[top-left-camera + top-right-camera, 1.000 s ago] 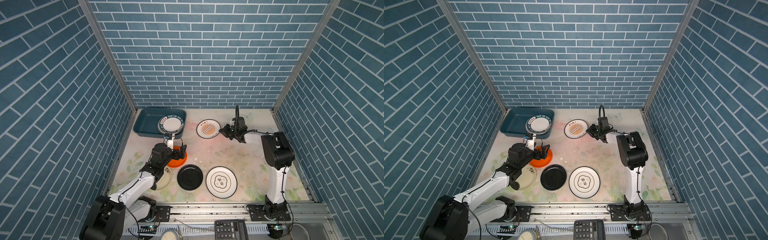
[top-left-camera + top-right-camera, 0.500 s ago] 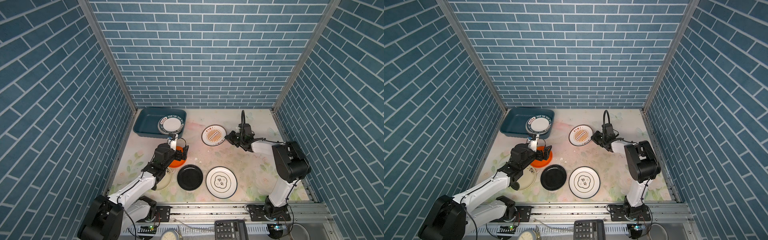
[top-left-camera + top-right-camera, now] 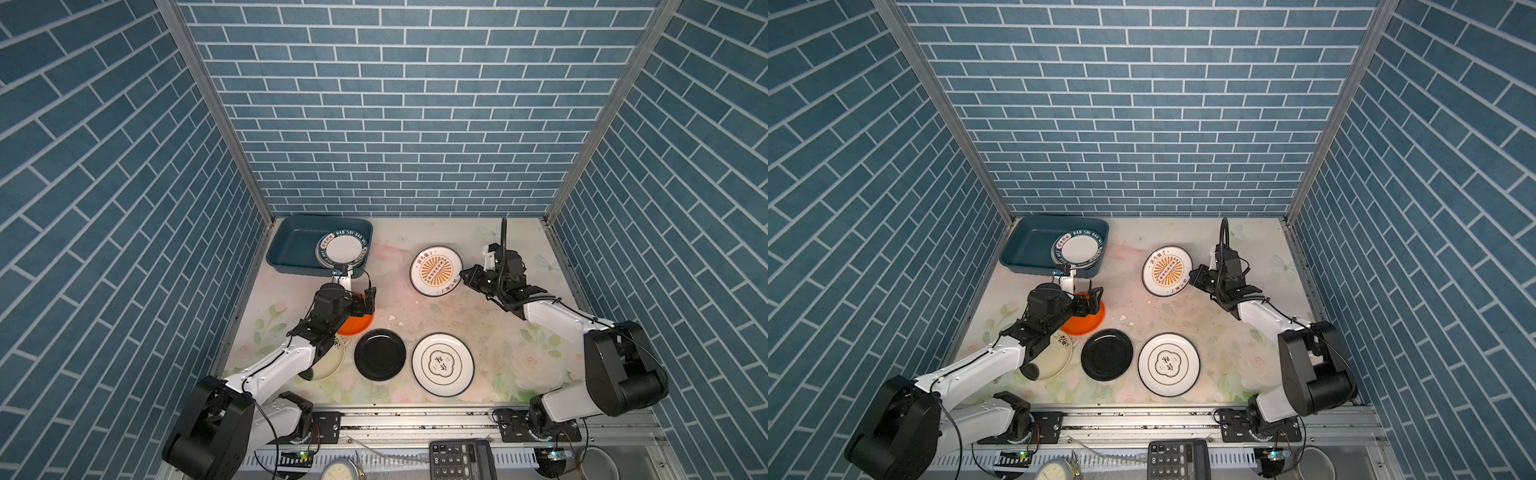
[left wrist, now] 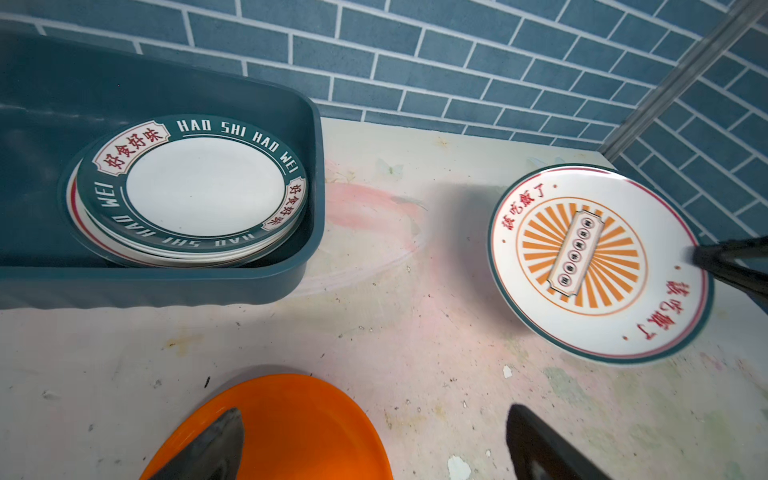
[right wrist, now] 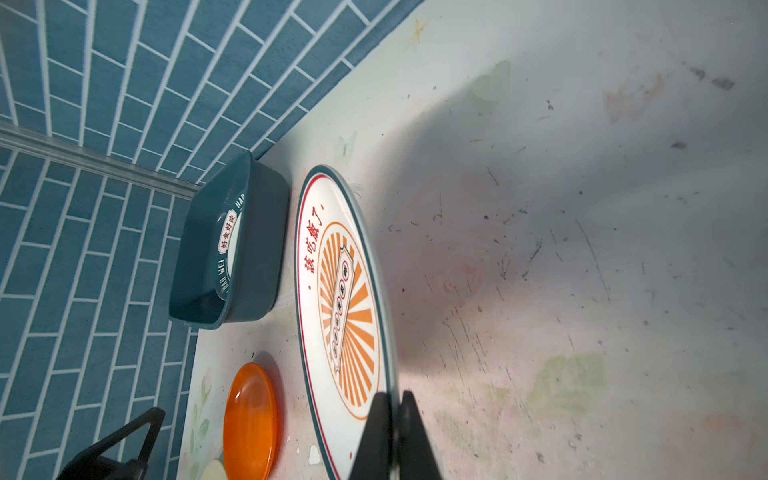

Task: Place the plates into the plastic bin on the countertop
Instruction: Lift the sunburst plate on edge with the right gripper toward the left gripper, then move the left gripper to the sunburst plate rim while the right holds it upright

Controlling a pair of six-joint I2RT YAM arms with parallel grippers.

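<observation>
The right gripper [image 5: 397, 415] was pressed together on the rim of the sunburst plate [image 5: 345, 316], a thin pinch at one edge only; the plate hung tilted and seemed clear of the countertop [image 3: 478, 324], well apart from the bin [image 3: 291, 245]. With so little held, the plate could swivel or slip out in transit; carried low, its far edge could catch the bin's wall. The left gripper [image 4: 370, 449] stood spread above the orange plate [image 4: 291, 415], just in front of the bin, so the two arms could meet there. The bin held a stack at its right end, a lettered teal-rimmed plate [image 4: 199, 187] on top; its left part lay bare; a plate dropped off-centre might ride up the wall. The black plate [image 3: 380, 354], white plate [image 3: 443, 364] and cream plate [image 3: 332, 365] lay on the countertop.
</observation>
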